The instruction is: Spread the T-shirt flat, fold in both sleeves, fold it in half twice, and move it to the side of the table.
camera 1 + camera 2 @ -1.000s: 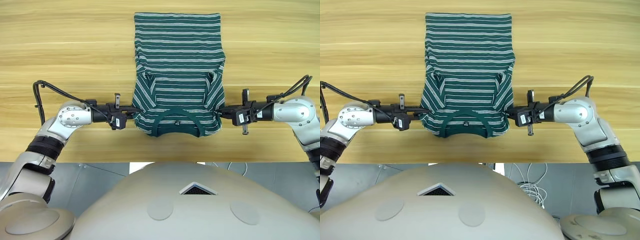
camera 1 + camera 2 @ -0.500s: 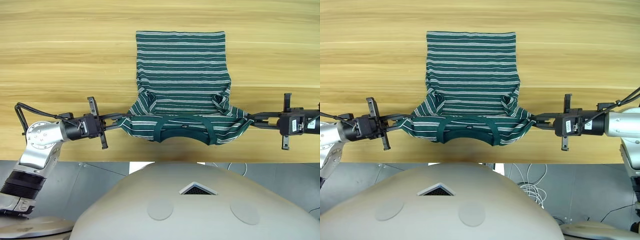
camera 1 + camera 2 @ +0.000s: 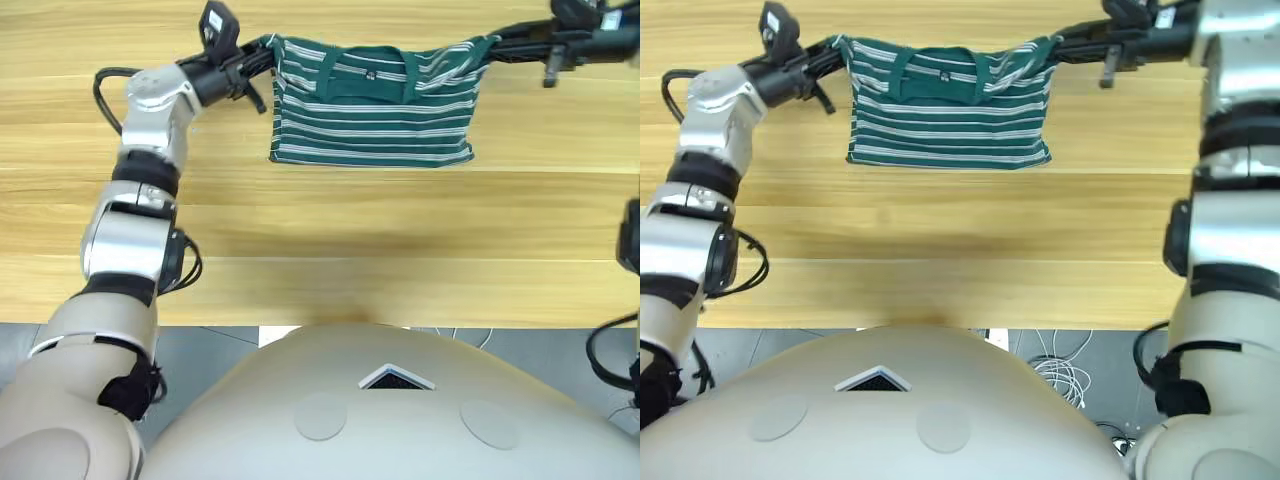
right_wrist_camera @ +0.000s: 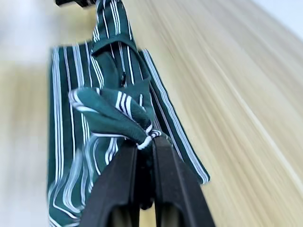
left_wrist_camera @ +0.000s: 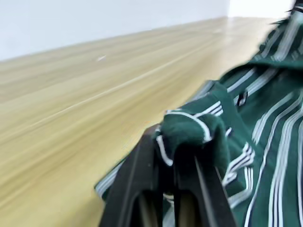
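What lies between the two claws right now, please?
The green striped T-shirt, its collar edge spanning from the left claw to the right claw, as both eye views show.

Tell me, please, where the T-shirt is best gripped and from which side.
Grip the T-shirt at its two collar-end corners, coming in from either side. It is a wide folded band, so a pinch at each corner holds the edge taut, as the left end effector and right end effector do now.

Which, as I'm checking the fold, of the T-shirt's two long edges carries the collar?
The far edge, held between the left gripper and right gripper: the collar sits midway along it. The T-shirt's near edge is plain stripes.
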